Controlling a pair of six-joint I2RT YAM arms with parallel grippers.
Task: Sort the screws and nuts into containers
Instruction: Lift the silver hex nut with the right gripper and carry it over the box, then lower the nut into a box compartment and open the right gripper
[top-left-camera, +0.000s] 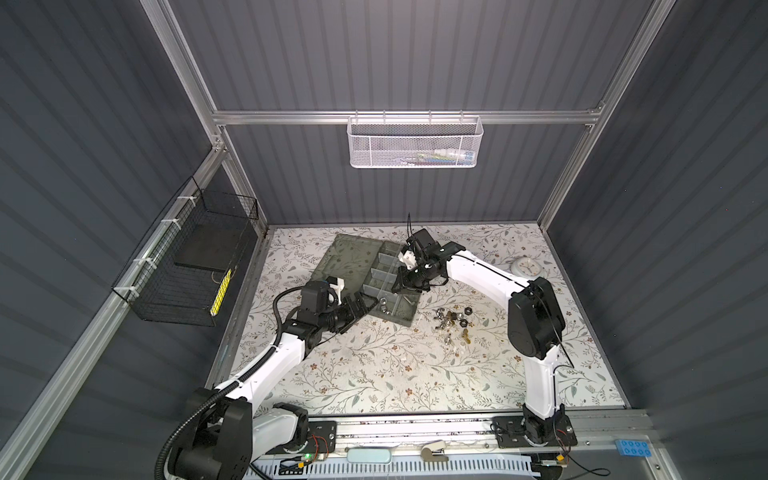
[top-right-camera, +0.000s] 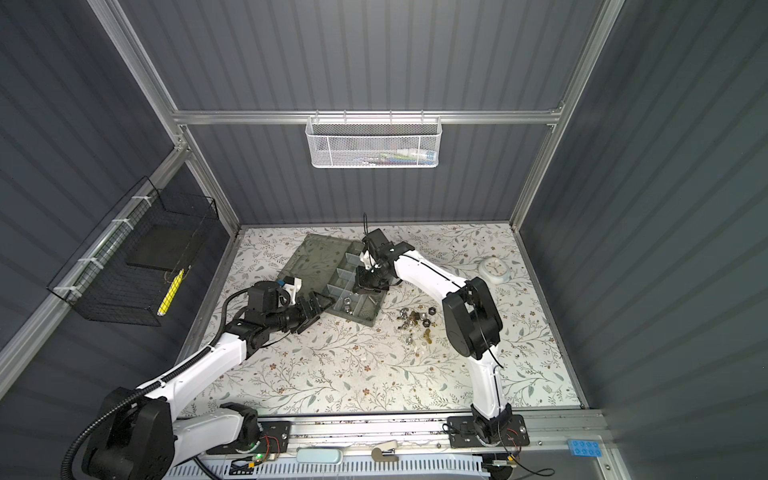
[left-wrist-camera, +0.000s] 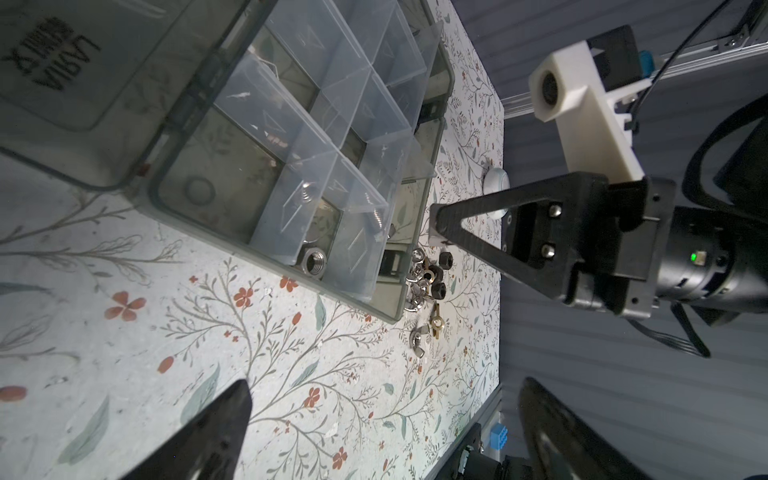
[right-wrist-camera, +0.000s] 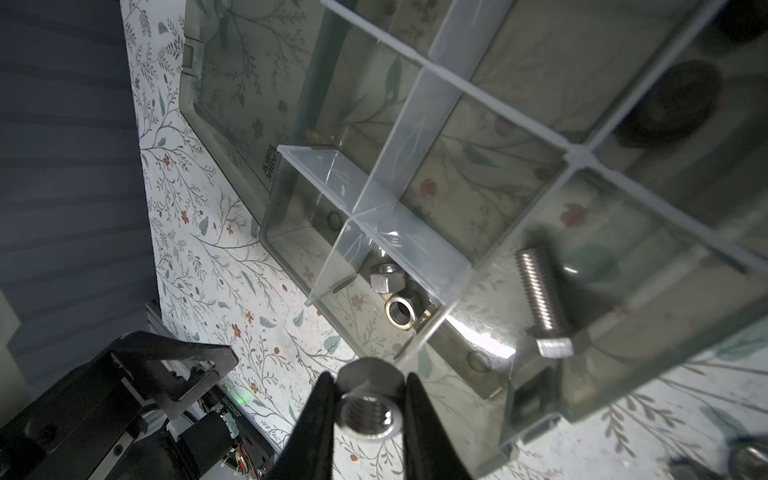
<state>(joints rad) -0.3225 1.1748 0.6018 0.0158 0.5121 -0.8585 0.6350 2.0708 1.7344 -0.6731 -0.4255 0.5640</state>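
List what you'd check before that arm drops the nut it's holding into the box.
1. Grip: right tool shut on the nut: ok.
2. Access: lid of the box lies open: ok.
3. Room: two nuts in their compartment, space left: ok.
4. Sorting: screw lies in a separate compartment: ok.
5. Aim: held nut directly over the nuts' compartment: cannot tell.
6. Clearance: left tool open, empty, beside the box: ok.
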